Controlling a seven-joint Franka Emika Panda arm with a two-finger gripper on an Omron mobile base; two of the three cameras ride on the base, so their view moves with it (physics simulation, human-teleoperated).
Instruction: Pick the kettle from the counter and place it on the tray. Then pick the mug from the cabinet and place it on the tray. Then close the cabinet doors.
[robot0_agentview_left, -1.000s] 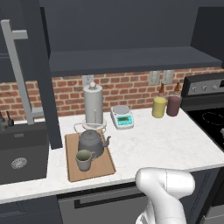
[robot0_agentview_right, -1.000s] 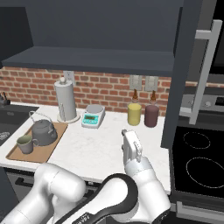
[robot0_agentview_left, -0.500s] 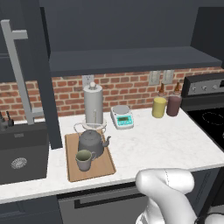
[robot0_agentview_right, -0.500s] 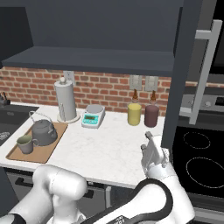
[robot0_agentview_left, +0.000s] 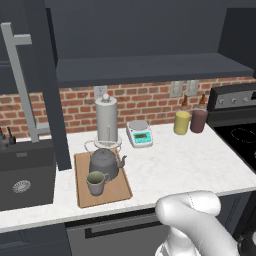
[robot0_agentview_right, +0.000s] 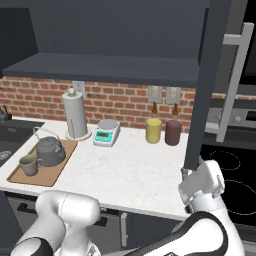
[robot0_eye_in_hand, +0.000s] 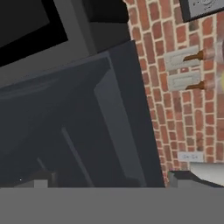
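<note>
Tray (robot0_agentview_left: 115, 193) on counter (robot0_agentview_left: 175, 165), kettle (robot0_agentview_left: 104, 162) and mug (robot0_agentview_left: 96, 182) on it

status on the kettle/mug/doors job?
Done: kettle and mug both sit on the tray. In hand: open gripper is at the lower edge of the right cabinet door. Left: both cabinet doors stand open.

**Count of items around the tray**

One tray (robot0_agentview_left: 120, 192) on the counter (robot0_agentview_left: 180, 165). On it: one kettle (robot0_agentview_left: 104, 162), one mug (robot0_agentview_left: 96, 182). Behind the tray: one silver cylinder (robot0_agentview_left: 106, 121), one scale (robot0_agentview_left: 139, 133). Further right of the tray: two canisters, one yellow (robot0_agentview_left: 182, 122), one maroon (robot0_agentview_left: 198, 120). Above: two open cabinet doors (robot0_agentview_left: 42, 85) (robot0_agentview_right: 212, 85).
</note>
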